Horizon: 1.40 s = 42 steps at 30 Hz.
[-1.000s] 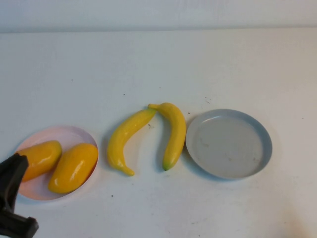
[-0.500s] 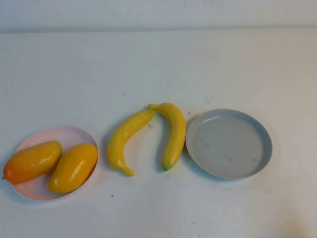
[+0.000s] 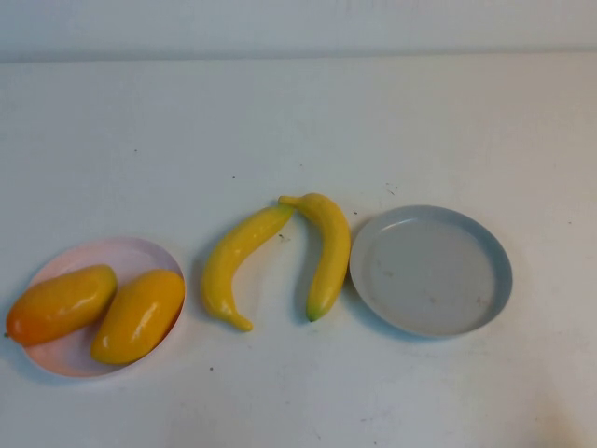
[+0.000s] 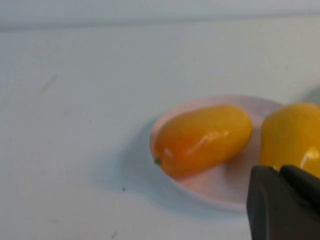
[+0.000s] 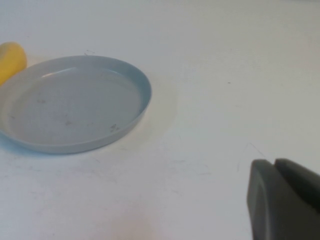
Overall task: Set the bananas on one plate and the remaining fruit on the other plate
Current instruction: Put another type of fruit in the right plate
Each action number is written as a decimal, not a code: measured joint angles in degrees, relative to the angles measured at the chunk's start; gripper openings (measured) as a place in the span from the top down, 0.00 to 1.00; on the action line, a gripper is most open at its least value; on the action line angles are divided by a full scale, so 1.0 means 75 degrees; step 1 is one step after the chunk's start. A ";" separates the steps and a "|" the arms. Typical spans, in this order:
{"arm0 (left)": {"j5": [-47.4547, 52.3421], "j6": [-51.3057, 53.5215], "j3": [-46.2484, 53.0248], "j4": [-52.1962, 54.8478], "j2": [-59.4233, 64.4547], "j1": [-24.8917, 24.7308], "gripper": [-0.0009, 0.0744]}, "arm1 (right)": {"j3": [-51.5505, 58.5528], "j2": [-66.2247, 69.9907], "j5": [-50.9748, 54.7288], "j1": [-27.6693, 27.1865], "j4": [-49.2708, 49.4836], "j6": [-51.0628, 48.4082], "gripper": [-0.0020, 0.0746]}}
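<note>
Two mangoes: both mangoes (image 3: pixel 98 310) lie side by side on the pink plate (image 3: pixel 131 252), with a small gap between them; the outer one overhangs the rim a little on the robot's left
What changed: a second ago the left arm's dark tool stood at the lower left of the high view, just beside the pink plate; it has since left that view, and the mangoes and plate lie as they did
Meaning for the task: the other-fruit half looks finished, judging by how things lie; the banana half is not yet begun
Bananas: the two bananas (image 3: pixel 280 257) lie on the bare desk (image 3: pixel 298 121) between the plates, their far tips touching, the near ends spread apart; the right-hand one lies just beside the grey-blue plate's rim
Grey-blue plate: the grey-blue plate (image 3: pixel 431 271) holds nothing and sits on the robot's right
Left tool: the left tool (image 4: pixel 287 172) shows only in its own wrist view, hanging back from the pink plate, jaws closed together, gripping nothing
Right tool: the right tool (image 5: pixel 280 167) shows only in its wrist view, over bare desk near the grey-blue plate, jaws closed, holding and touching nothing
Next, as a guess: the right arm is nearer the bananas and would need to open before reaching for one
</note>
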 joint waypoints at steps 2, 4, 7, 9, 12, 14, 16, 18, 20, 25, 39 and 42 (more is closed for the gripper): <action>0.0500 0.0000 0.0000 0.0000 0.0000 0.0000 0.98 | 0.0000 0.0000 0.0000 0.0000 0.0000 0.0000 1.00; 0.0850 0.0000 0.0000 0.0000 0.0000 0.0000 0.98 | 0.0000 0.0000 0.0000 0.0000 0.0000 0.0000 1.00; 0.0895 0.0000 0.0000 0.0000 0.0000 0.0000 0.98 | 0.0000 0.0000 0.0000 0.0000 0.0000 0.0000 1.00; 0.0895 0.0000 0.0000 0.0000 0.0000 0.0000 0.98 | 0.0000 0.0000 0.0000 0.0000 0.0000 0.0000 1.00; 0.0895 0.0000 0.0000 0.0000 0.0000 0.0000 0.98 | 0.0000 0.0000 0.0000 0.0000 0.0000 0.0000 1.00; 0.0895 0.0000 0.0000 0.0000 0.0000 0.0000 0.98 | 0.0000 0.0000 0.0000 0.0000 0.0000 0.0000 1.00; 0.0895 0.0000 0.0000 0.0000 0.0000 0.0000 0.98 | 0.0000 0.0000 0.0000 0.0000 0.0000 0.0000 1.00; 0.0895 0.0000 0.0000 0.0000 0.0000 0.0000 0.98 | 0.0000 0.0000 0.0000 0.0000 0.0000 0.0000 1.00; 0.0895 0.0000 0.0000 0.0000 0.0000 0.0000 0.98 | 0.0000 0.0000 0.0000 0.0000 0.0000 0.0000 1.00; 0.0895 0.0000 0.0000 0.0000 0.0000 0.0000 0.98 | 0.0000 0.0000 0.0000 0.0000 0.0000 0.0000 1.00; 0.0895 0.0000 0.0000 0.0000 0.0000 0.0013 0.98 | 0.0000 0.0000 -0.0513 0.0000 0.0378 0.0000 1.00; 0.0895 0.0000 0.0000 0.0000 0.0000 0.0013 0.98 | 0.0000 0.0000 -0.1250 0.0000 0.1340 0.0000 1.00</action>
